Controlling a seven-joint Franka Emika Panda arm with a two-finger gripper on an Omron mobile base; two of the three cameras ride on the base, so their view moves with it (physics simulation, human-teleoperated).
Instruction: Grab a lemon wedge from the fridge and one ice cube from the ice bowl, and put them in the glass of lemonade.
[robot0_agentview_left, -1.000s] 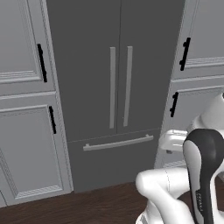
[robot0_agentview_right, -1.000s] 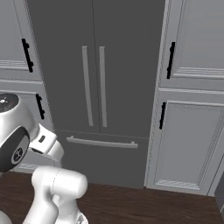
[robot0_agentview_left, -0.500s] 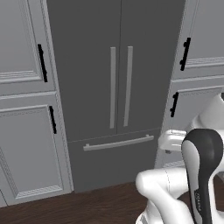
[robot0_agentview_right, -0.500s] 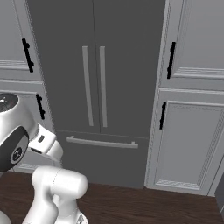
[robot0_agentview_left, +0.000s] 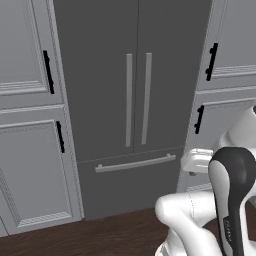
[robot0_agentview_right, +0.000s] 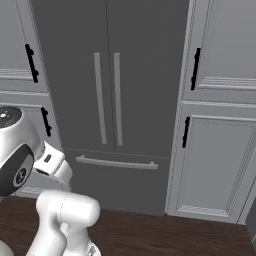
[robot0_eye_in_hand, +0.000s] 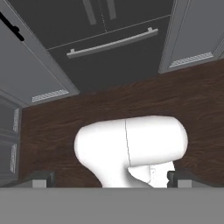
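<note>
The fridge (robot0_agentview_left: 100, 75) (robot0_agentview_right: 145, 75) stands straight ahead, dark grey, both doors shut, with two long upright bar handles (robot0_agentview_left: 129, 100) at the centre seam and a horizontal bar on the drawer (robot0_agentview_left: 135, 163) below. My gripper (robot0_eye_in_hand: 111, 178) is held back by my base and points down at the floor in front of the fridge's drawer (robot0_eye_in_hand: 109, 61). Its fingertips (robot0_eye_in_hand: 41, 177) stand wide apart, open, with nothing between them. The lemon wedge, ice cube, ice bowl and glass of lemonade are out of view.
Light grey panelled cabinets with black handles flank the fridge on the left (robot0_agentview_left: 30, 165) and on the right (robot0_agentview_right: 215, 160). Dark wood floor (robot0_eye_in_hand: 52, 127) runs between my base and the fridge.
</note>
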